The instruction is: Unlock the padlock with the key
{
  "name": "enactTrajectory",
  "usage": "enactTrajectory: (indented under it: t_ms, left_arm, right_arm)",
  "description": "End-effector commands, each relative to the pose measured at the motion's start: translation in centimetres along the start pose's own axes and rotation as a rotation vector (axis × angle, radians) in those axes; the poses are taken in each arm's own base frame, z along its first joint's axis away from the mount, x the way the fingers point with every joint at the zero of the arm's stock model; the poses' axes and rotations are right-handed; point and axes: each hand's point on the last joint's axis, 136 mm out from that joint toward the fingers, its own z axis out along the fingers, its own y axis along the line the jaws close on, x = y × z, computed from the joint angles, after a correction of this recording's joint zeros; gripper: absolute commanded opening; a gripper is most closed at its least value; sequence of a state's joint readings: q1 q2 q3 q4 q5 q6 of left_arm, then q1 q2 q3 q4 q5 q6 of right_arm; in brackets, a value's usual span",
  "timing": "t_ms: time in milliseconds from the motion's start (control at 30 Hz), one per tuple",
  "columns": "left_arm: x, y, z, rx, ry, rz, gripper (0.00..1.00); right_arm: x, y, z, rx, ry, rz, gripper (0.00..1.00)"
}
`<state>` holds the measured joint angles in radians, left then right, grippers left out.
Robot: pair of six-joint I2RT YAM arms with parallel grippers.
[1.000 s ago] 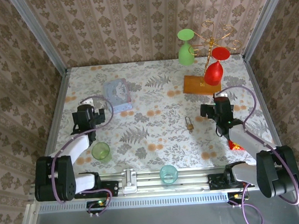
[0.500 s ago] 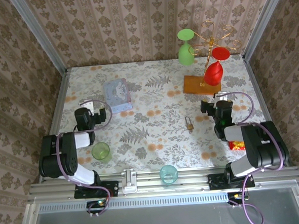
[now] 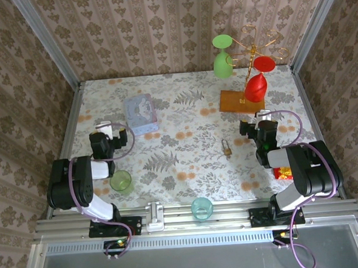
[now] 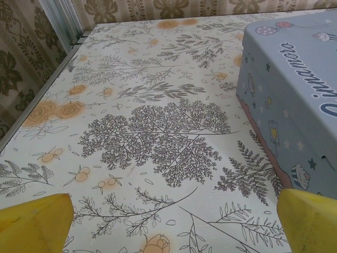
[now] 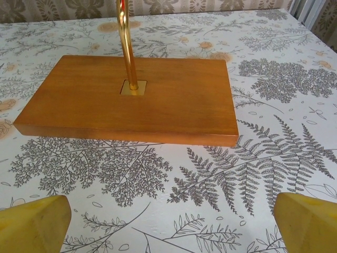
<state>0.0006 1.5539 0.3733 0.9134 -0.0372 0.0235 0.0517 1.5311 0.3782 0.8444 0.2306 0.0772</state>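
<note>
My right gripper (image 5: 169,227) stands wide open with nothing between its yellow fingertips (image 5: 34,224). Ahead of them is floral cloth, then the wooden base (image 5: 131,100) of the glass stand with its brass stem (image 5: 126,42). My left gripper (image 4: 171,227) is spread just as wide and just as empty, facing bare cloth with the pale blue tin box (image 4: 295,105) close on its right.

From above, the padlock (image 3: 227,148) lies flat on the cloth between my two grippers. It is nearer the right one, a little to its left and toward the near edge, and touches nothing. I cannot pick out the key against the pattern.

I judge the padlock to be small, hard, smooth metal. It should be light but dense for its size, and it may skate or spin on the cloth if I nudge it. I would pinch the brass body across its flat faces, leaving the shackle and keyhole free. The key would be thinner still and hard to lift off the cloth, so it is best taken by its head.

Against a second ago, both my elbows have swung forward, away from the near edge. The grippers sit in almost the same spots, still open. The padlock has not moved.
</note>
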Motion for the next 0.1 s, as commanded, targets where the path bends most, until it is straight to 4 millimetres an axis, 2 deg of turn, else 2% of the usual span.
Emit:
enactTrajectory:
  t_ms: [0,67]
  left_arm:
    - [-0.85,-0.15,0.10,-0.001,-0.031,0.021,1.00]
    - [-0.82,-0.18,0.09,-0.004,-0.029,0.024,1.00]
  right_arm:
    - [-1.60,-0.01,0.19,-0.005,-0.050,-0.003,1.00]
    - [-1.59,0.04,0.14,-0.005,-0.050,-0.004,1.00]
